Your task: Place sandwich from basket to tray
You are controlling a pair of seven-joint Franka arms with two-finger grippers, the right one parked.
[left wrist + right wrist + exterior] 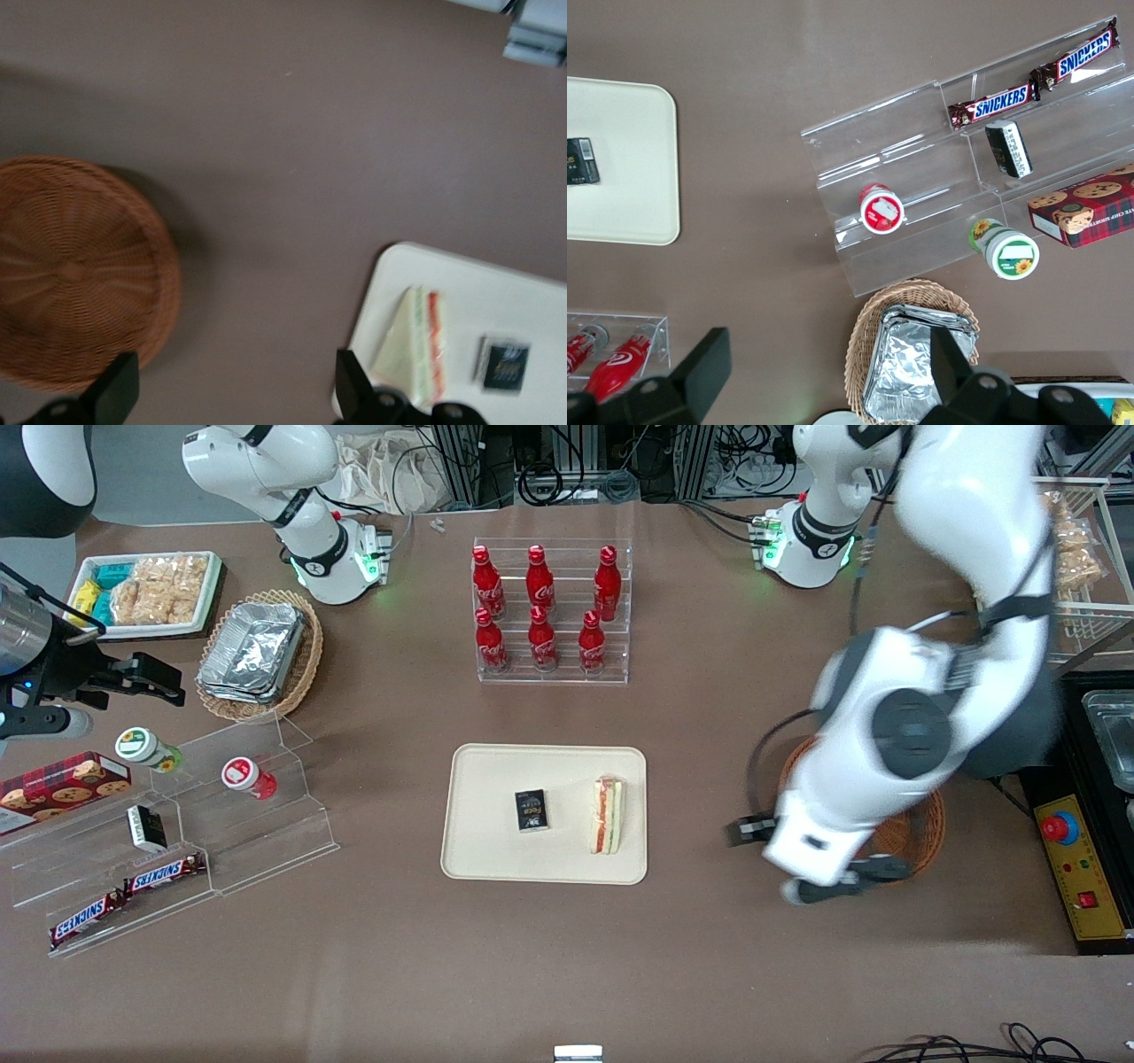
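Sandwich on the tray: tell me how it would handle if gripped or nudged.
The sandwich looks soft: pale bread over layered filling, so it would probably squash under a firm squeeze. It stands on a narrow edge on the tray, so a sideways push might tip it. The layers could slide apart. The open pincer hangs empty between basket and tray.

Looks like a robotics lab posing as a snack shop: cables (567, 469) are trailing along the table's edge, an emergency-stop box (1076, 868) is sitting nearby, and cola bottles (540, 607) are lining an acrylic rack (554, 673).

Reddish-brown basket (75, 274), cream tray (496, 779)
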